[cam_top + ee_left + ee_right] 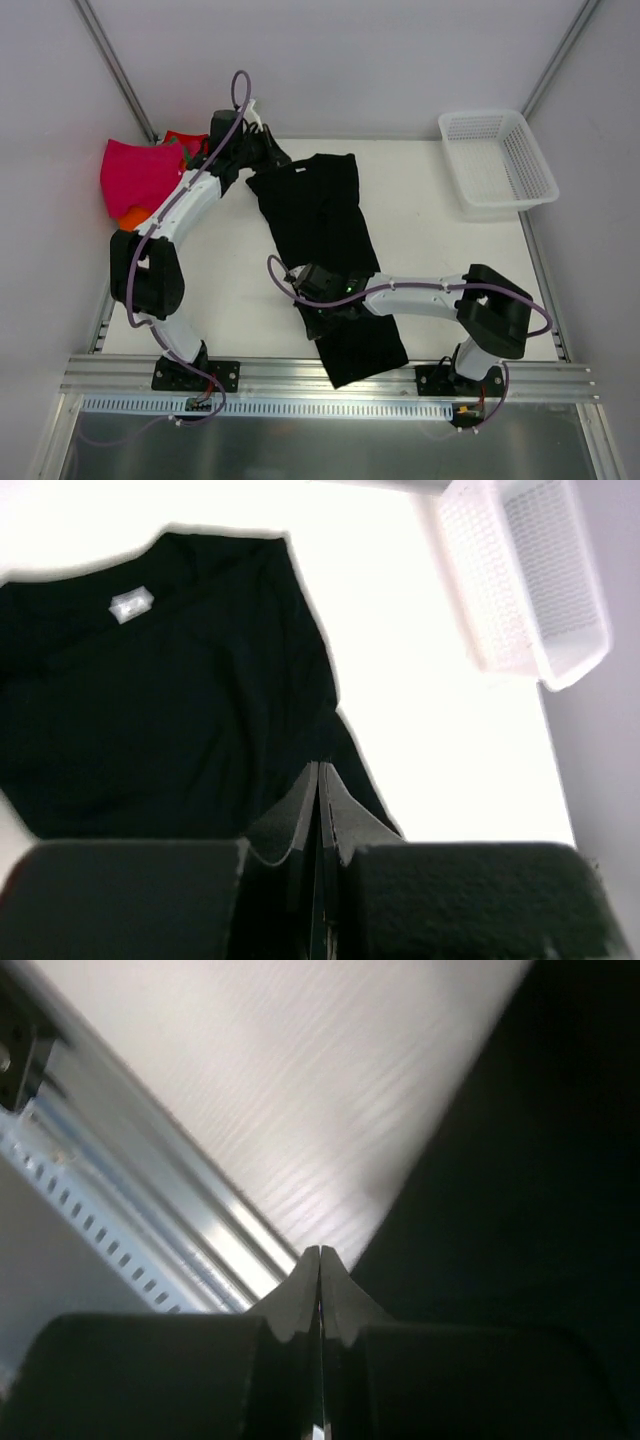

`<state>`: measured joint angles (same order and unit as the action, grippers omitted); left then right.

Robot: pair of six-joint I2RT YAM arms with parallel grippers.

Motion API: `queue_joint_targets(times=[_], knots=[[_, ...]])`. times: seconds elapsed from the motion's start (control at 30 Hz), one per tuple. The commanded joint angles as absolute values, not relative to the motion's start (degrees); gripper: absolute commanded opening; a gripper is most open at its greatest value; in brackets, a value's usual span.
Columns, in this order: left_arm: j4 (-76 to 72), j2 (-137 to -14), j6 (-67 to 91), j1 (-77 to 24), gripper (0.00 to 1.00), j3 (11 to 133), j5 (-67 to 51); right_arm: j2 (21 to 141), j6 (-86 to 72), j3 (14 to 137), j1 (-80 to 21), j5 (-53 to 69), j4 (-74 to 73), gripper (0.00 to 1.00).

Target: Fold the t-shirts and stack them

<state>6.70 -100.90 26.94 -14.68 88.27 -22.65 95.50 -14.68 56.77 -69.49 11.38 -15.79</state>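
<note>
Folding the black t-shirt [320, 215] looks underway: left gripper [318, 770] and right gripper [320, 1252], the left shut and empty well above it, the right shut low at its edge, must next carry the cloth across evenly.

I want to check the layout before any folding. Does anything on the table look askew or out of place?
Yes. The black t-shirt lies diagonally rather than square to the table. Its bottom hem spills past the near edge onto the metal rail. Nothing looks spilled or damaged.
</note>
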Motion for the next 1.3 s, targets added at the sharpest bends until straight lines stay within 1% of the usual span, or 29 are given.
queue_joint_targets(times=[0.0, 0.03, 0.13, 0.27, 0.43, 0.73, 0.83, 1.03, 1.17, 1.27], knots=[[3.96, -99.94, 27.15, -15.55, 0.00, 75.71, -18.46, 91.85, -12.04, 60.29, -65.75, 0.02, -22.40, 0.01], [2.13, -99.67, 27.33, -15.73, 0.00, 74.02, -18.46, 91.76, -12.30, 60.64, -64.70, -5.74, -25.46, 0.01], [0.53, -100.45, 27.68, -16.61, 0.00, 69.88, -18.28, 91.76, -14.32, 62.14, -60.04, -14.29, -30.74, 0.00], [0.26, -102.65, 28.04, -17.49, 0.00, 68.29, -18.55, 91.76, -17.57, 62.58, -55.91, -20.03, -35.15, 0.00], [-1.32, -105.20, 28.30, -17.58, 0.00, 68.38, -18.54, 91.32, -19.33, 59.68, -54.93, -19.34, -35.07, 0.00], [-1.23, -108.19, 29.97, -17.67, 0.00, 68.11, -17.75, 91.32, -22.23, 55.20, -55.02, -13.28, -30.86, 0.01], [-1.32, -110.30, 30.41, -17.67, 0.00, 69.08, -17.93, 91.76, -23.99, 54.06, -55.55, -12.92, -30.32, 0.00], [-0.79, -119.34, 30.32, -17.32, 0.00, 76.45, -19.33, 93.95, -26.19, 53.17, -58.53, -11.87, -29.71, 0.01], [1.58, -125.41, 31.29, -16.61, 0.00, 84.79, -23.19, 94.48, -27.68, 53.09, -60.73, -11.34, -29.44, 0.01], [3.25, -130.06, 31.55, -16.35, 0.00, 90.33, -23.99, 94.48, -27.95, 53.17, -61.61, -11.07, -29.27, 0.00]])
